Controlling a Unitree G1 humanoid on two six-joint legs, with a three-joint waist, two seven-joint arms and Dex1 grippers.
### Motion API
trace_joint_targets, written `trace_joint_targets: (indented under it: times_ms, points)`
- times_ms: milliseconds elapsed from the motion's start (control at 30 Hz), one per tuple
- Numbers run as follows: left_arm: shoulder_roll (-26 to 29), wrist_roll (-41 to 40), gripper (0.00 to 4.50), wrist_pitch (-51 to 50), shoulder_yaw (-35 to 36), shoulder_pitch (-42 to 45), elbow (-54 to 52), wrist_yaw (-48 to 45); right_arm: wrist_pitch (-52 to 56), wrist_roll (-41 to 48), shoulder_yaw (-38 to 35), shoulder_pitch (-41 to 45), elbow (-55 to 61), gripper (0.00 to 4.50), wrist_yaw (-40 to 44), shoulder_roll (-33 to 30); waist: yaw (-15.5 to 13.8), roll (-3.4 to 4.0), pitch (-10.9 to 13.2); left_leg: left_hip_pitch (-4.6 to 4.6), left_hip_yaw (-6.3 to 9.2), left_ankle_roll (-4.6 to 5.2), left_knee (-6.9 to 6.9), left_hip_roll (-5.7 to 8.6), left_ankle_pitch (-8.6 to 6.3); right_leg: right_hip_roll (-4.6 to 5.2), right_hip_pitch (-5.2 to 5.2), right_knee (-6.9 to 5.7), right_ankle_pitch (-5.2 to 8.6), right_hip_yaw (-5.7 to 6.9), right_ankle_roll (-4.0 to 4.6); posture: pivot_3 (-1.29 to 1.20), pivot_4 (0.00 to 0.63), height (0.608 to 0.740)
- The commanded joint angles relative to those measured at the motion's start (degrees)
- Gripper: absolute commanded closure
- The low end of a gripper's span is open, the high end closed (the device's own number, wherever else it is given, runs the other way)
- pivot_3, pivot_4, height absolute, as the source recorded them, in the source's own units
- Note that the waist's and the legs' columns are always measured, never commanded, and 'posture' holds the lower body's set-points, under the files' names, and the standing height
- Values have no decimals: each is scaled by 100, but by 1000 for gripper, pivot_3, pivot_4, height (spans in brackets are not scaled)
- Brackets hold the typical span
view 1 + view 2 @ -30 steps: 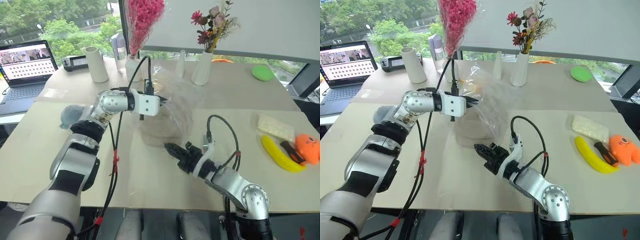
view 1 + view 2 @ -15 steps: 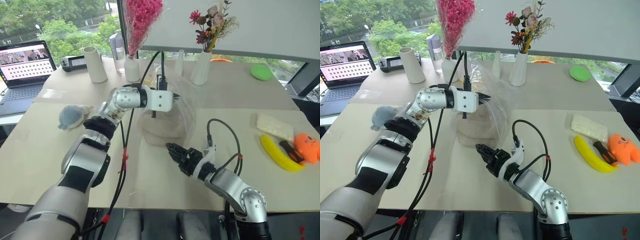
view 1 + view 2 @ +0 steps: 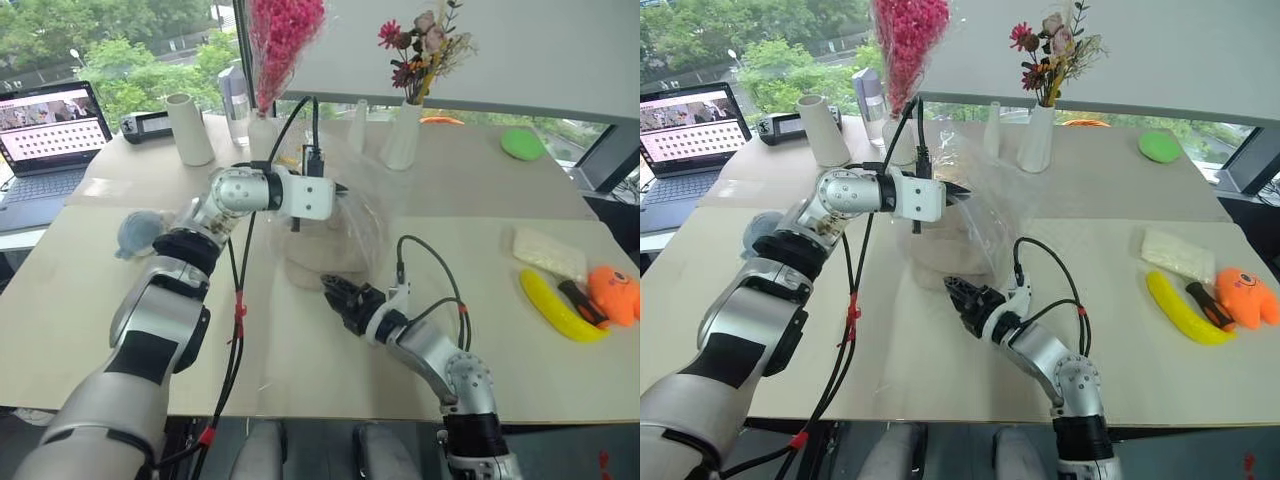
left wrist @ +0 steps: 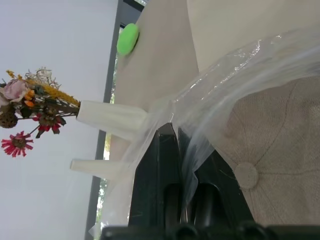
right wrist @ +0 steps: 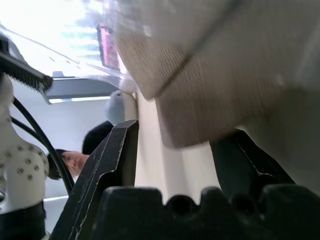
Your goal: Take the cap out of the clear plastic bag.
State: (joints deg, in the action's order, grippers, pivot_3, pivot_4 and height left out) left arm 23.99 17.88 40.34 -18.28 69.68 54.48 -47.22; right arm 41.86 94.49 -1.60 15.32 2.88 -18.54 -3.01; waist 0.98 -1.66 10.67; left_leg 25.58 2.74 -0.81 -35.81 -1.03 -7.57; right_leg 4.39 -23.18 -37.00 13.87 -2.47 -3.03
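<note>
On the far left of the table [image 3: 80, 330] sits a laptop [image 3: 50, 130]; nearer lies a small blue-grey soft object [image 3: 138, 232].

The left gripper [image 3: 338, 188] is raised above the table centre. Its fingers [image 4: 161, 165] are pressed together, pinching the upper edge of the clear plastic bag [image 3: 365, 215] and holding that edge lifted. The film drapes down from the pinch point to the table.

The cap [image 3: 318, 262] lies on the table inside the bag, directly below the left gripper. The left wrist view shows its taupe fabric and top nub [image 4: 246, 176] through the film.

The right gripper [image 3: 333, 294] is low over the table at the near edge of the cap, pointing toward it. Its fingers [image 5: 107, 165] are spread; the cap's edge sits between them, and contact cannot be confirmed.

Far of the bag stand two white vases with flowers [image 3: 405, 135]. On the right lie a green object [image 3: 525, 144], a banana [image 3: 560, 308] and an orange toy [image 3: 615, 295].
</note>
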Motion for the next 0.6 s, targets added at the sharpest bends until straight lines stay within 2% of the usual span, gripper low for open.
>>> trace_joint_targets:
  times_ms: [33, 133, 200, 367, 433, 533, 600]
  points:
    - [119, -149, 4305, -92, 111, -45, -329, -61, 133, -59, -244, 132, -58, 2831, 263, -75, 2, 0, 0, 0, 0, 0, 1, 0, 0, 0, 0, 1, 0, 0, 1, 0, 150, 740]
    - [130, -194, 4305, -206, 132, -116, -452, -78, 164, -253, -320, 262, -263, 3904, 371, -68, 5, 0, 0, 0, 0, 0, 0, 0, 0, 1, -1, 0, -3, 0, 4, 0, 150, 740]
    - [139, -207, 4305, -263, 143, -161, -534, -81, 208, -350, -328, 325, -361, 4460, 417, -39, 9, 0, 0, -3, 0, 0, 0, 0, 0, 0, 0, -3, -1, -1, 2, 0, 150, 740]
    - [184, -225, 4305, -345, 132, -302, -708, -84, 655, -337, -225, 307, -139, 4460, 461, -183, 15, 1, 0, -5, -1, 0, 1, -1, 0, 0, 0, -4, -2, -2, 4, 0, 150, 740]
    - [186, -233, 4305, -377, 123, -337, -756, -72, 831, -55, -243, 244, -19, 4460, 372, -218, 16, 1, 0, -4, -1, 0, 1, 0, 0, 0, 0, -4, -2, -2, 5, 0, 150, 740]
    - [177, -225, 4305, -391, 107, -441, -820, -46, 1616, 1271, 155, -78, 718, 4460, 58, -1001, 9, 1, 0, -5, -1, 0, 2, 0, 0, 1, 1, -5, -4, -2, 8, 0, 150, 740]
    - [161, -219, 4305, -410, 96, -498, -868, -28, 1778, 1783, 215, -310, 1185, 4460, 188, -1341, 12, 0, 0, -3, -1, 0, 4, 1, 0, 5, 2, -3, -4, -2, 10, 0, 150, 740]
